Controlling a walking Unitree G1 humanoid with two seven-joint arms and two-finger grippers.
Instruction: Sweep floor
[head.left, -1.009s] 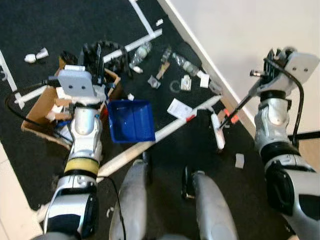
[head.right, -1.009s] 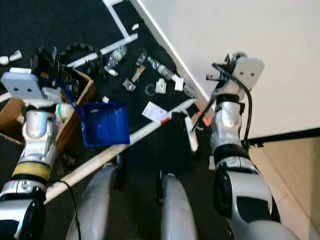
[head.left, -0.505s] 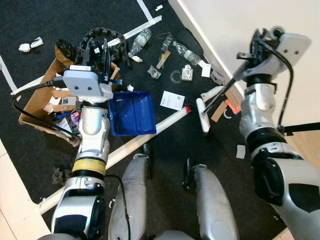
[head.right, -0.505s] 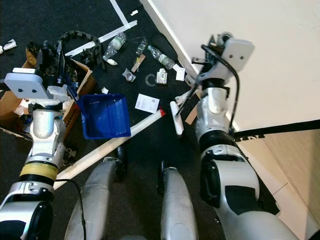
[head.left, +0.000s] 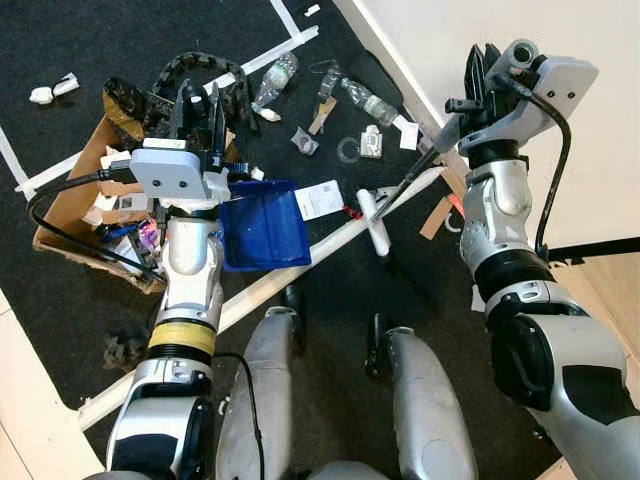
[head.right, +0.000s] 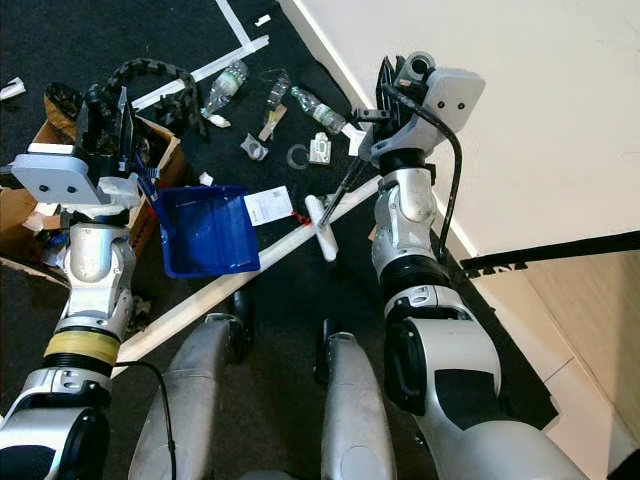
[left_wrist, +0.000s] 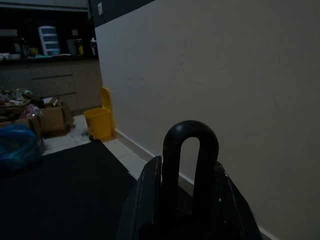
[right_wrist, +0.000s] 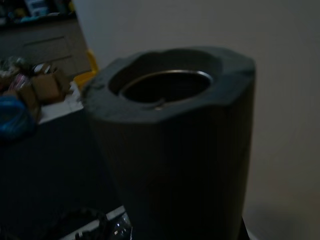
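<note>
1. Broom (head.left: 380, 210) is pinched by its thin handle in the right end effector (head.left: 478, 92); its white head rests on the black floor (head.left: 330, 290) just beside a paper slip (head.left: 320, 199).
2. Dustpan (head.left: 264, 228), blue, is held clamped by its handle in the left end effector (head.left: 200, 115), its mouth towards the slip.
3. Short, low strokes towards the pan are advised, with the pan's lip kept flat.

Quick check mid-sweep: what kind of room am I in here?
Probably a room in a home, near a kitchen: black carpet along a white wall, floor litter like a plastic bottle, and, in the left wrist view, wooden cabinets with a yellow bin.
</note>
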